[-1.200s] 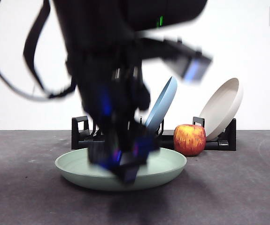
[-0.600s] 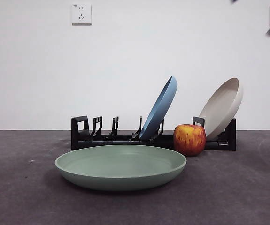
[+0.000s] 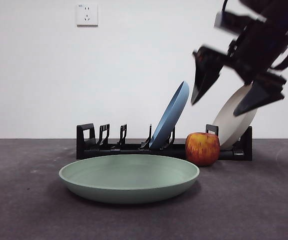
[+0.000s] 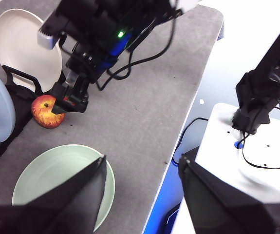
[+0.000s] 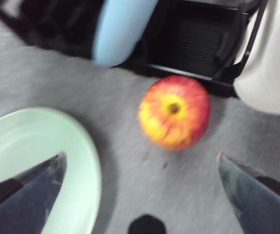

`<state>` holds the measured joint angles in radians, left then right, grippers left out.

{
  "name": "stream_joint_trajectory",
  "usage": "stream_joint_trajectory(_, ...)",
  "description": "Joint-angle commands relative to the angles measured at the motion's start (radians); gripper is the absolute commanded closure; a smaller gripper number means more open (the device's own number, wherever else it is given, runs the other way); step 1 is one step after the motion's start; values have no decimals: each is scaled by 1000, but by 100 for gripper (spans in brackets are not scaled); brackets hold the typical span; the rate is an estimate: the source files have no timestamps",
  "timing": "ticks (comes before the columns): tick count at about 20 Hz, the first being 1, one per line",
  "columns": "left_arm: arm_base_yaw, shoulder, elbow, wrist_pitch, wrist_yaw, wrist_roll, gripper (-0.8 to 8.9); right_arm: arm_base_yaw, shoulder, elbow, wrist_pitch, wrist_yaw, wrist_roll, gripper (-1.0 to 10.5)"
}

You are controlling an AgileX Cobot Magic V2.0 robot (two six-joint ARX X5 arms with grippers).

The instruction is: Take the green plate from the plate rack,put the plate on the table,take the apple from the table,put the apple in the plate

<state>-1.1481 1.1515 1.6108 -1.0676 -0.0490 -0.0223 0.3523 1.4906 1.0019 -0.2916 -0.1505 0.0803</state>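
Note:
The green plate (image 3: pixel 129 177) lies flat and empty on the table (image 3: pixel 28 210), in front of the black plate rack (image 3: pixel 113 145). It also shows in the left wrist view (image 4: pixel 52 170) and the right wrist view (image 5: pixel 37 156). The red and yellow apple (image 3: pixel 202 148) sits on the table by the rack, right of the plate; it shows in both wrist views (image 4: pixel 47 111) (image 5: pixel 175 111). My right gripper (image 3: pixel 229 100) is open, hanging above the apple. My left gripper (image 4: pixel 142 195) is open and empty, high above the table's edge.
A blue plate (image 3: pixel 171 115) and a beige plate (image 3: pixel 236 116) lean in the rack. The table's edge (image 4: pixel 178 136) runs beside the green plate, with a white base and cables beyond it.
The arm that was low over the green plate one second ago has lifted out of the front view. The right gripper has come down from the top right to above the apple.

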Motion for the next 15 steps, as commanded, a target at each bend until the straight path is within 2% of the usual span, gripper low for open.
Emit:
stream_joint_trajectory(1, -2, -18, 1, -16, -1, -34, 562, 6, 64, 2, 56, 43, 22, 305)
stream_joint_trajectory(3, -2, -25, 1, -34, -1, -35, 562, 9, 107, 2, 91, 50, 40, 270)
stream_joint_trajectory(13, -2, -25, 1, -41, -1, -39, 562, 9, 258, 2, 261, 55, 61, 270)
stream_joint_trajectory(15, -2, -25, 1, -41, -1, -39, 562, 10, 285, 2, 289, 81, 61, 271)
